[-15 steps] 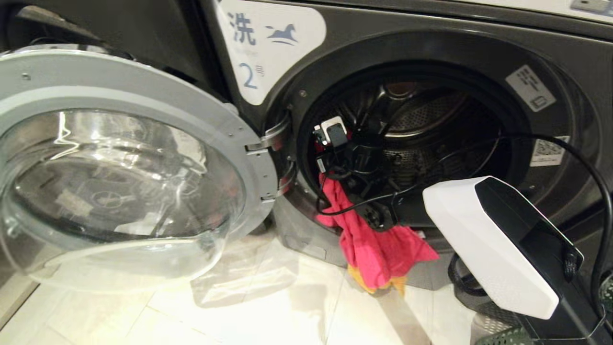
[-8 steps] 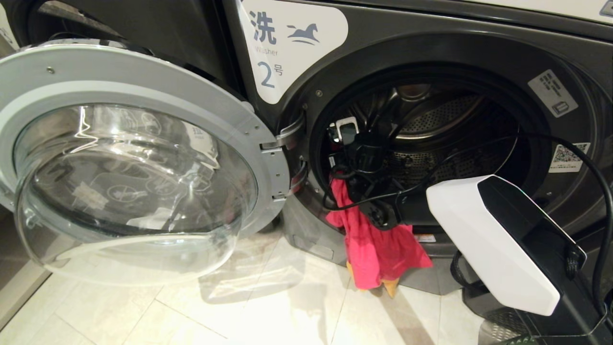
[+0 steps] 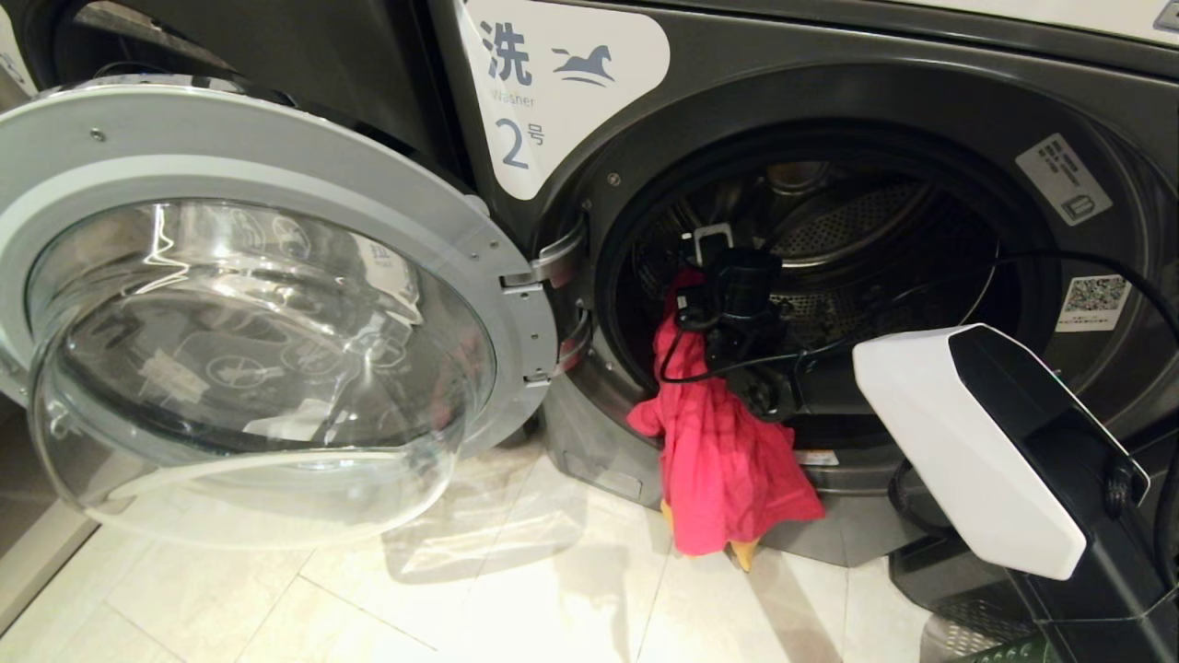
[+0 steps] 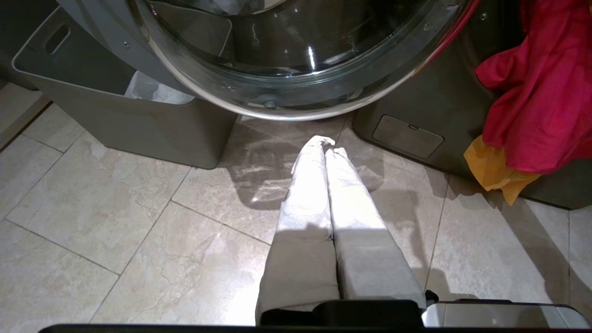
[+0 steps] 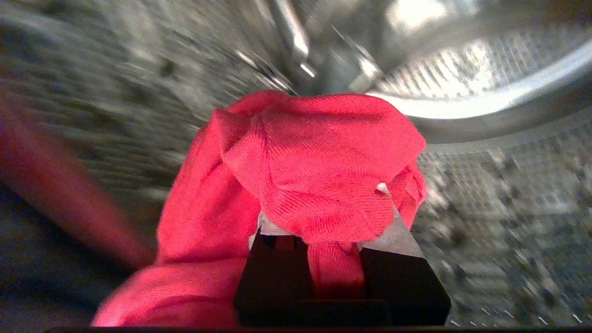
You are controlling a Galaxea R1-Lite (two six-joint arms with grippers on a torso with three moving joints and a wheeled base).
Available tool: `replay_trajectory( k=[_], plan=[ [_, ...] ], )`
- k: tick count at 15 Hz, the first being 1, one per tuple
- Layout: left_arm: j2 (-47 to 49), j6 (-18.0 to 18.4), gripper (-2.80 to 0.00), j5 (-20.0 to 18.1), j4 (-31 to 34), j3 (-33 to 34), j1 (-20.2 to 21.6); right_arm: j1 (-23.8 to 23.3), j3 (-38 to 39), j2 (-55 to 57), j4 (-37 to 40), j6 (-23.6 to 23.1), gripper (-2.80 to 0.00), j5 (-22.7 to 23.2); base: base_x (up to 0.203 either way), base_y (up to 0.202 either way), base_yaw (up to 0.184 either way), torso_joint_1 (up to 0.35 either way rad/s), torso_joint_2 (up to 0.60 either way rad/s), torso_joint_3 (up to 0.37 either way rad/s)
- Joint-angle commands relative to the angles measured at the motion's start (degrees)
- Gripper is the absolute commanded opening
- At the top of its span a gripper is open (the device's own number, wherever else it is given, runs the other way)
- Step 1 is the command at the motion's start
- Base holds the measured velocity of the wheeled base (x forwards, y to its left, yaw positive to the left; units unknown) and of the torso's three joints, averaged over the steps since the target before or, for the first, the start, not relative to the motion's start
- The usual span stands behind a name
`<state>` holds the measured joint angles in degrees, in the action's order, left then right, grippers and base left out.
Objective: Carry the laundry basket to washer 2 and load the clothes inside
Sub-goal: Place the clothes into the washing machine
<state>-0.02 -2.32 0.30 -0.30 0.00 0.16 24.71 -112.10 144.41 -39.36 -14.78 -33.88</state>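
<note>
Washer 2 [image 3: 553, 83] stands with its round glass door [image 3: 258, 304] swung wide open to the left. My right gripper [image 3: 728, 276] reaches into the drum mouth, shut on a bunched fold of the bright pink-red garment [image 3: 718, 460]. The rest of that garment hangs over the door sill toward the floor. In the right wrist view the pink-red garment [image 5: 319, 171] covers the fingertips of the right gripper [image 5: 326, 222], with the perforated drum [image 5: 485, 83] behind. A yellow-orange cloth [image 4: 495, 171] peeks out under the garment's hem. My left gripper [image 4: 326, 145] is shut and empty above the floor tiles. A sliver of the laundry basket [image 3: 1009, 652] shows at the lower right.
A plain grey bin [image 4: 138, 125] with a white bag [image 4: 152, 90] stands behind the open door. My right arm's white forearm cover [image 3: 958, 451] and its black cable [image 3: 1087, 267] cross the washer's opening. Pale floor tiles [image 3: 461, 589] lie in front of the washer.
The view shifted a little at first. My right gripper has moved rightward and deeper into the drum mouth, taking the top of the pink-red garment with it. The left arm has not moved.
</note>
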Motion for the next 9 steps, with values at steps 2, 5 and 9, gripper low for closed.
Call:
replay_trajectory(
  k=[2, 5, 9],
  plan=[
    [0.0, -0.1, -2.8, 0.0, 0.0, 0.0, 0.0, -4.0, -0.8, 0.8, 0.0, 1.4, -2.8, 0.3, 0.0, 0.0, 0.0, 0.0, 0.0, 0.0],
    [0.0, -0.1, -2.8, 0.0, 0.0, 0.0, 0.0, -6.7, -0.5, 1.7, -5.9, 1.9, -2.8, 2.6, 0.0, 0.0, 0.0, 0.0, 0.0, 0.0],
    [0.0, -0.1, -2.8, 0.0, 0.0, 0.0, 0.0, -8.2, -0.7, 2.8, -7.2, 1.2, -2.8, 2.8, 0.0, 0.0, 0.0, 0.0, 0.0, 0.0]
  ],
)
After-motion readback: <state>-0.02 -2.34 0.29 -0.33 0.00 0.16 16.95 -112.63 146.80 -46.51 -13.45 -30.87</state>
